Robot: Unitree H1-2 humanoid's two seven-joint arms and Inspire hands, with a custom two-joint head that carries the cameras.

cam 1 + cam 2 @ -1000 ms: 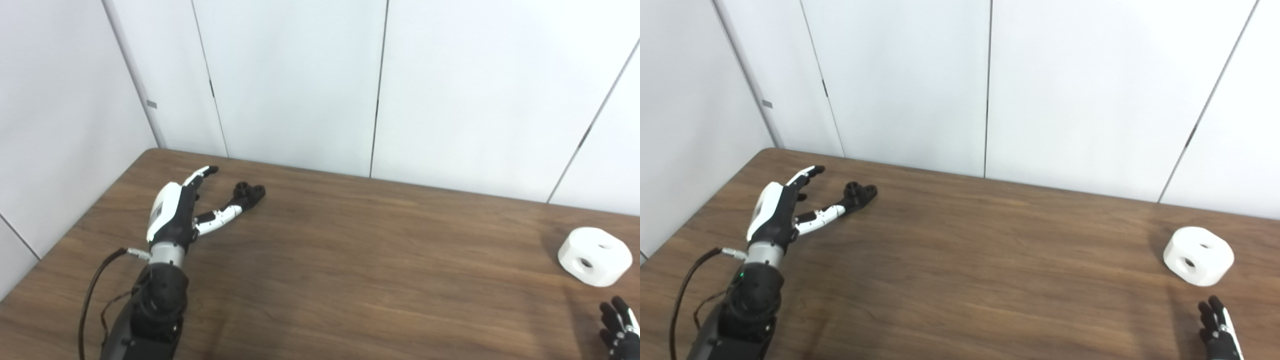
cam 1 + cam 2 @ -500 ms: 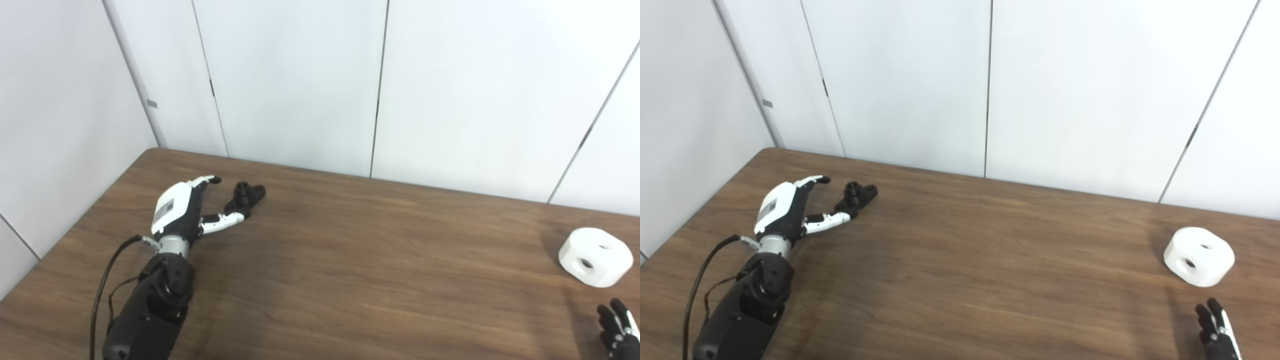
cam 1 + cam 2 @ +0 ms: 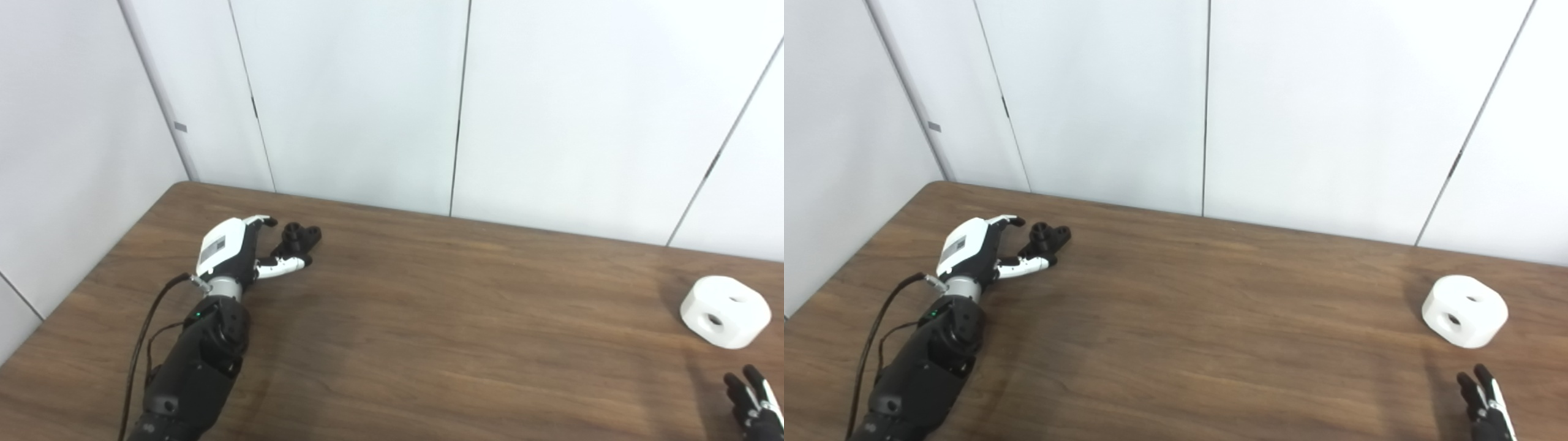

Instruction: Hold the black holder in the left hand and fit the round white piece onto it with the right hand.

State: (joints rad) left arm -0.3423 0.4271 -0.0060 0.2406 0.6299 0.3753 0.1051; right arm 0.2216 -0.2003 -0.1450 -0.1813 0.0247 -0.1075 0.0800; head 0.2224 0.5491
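Observation:
The small black holder (image 3: 298, 237) lies on the brown table (image 3: 429, 318) at the far left. My left hand (image 3: 236, 257) is open around its near side, fingers to the left of it and thumb just below it, not holding it. The round white piece (image 3: 726, 311) with dark holes sits at the far right of the table; it also shows in the right eye view (image 3: 1465, 310). My right hand (image 3: 1485, 407) is at the bottom right edge, below the white piece and apart from it, fingers spread; only its fingertips show.
White wall panels (image 3: 367, 98) stand behind the table and along its left side. A black cable (image 3: 141, 343) runs along my left forearm.
My left hand has reached forward and lowered toward the black holder, its fingers now beside it. The right hand has stayed almost still near the bottom edge. The camera has shifted a little.

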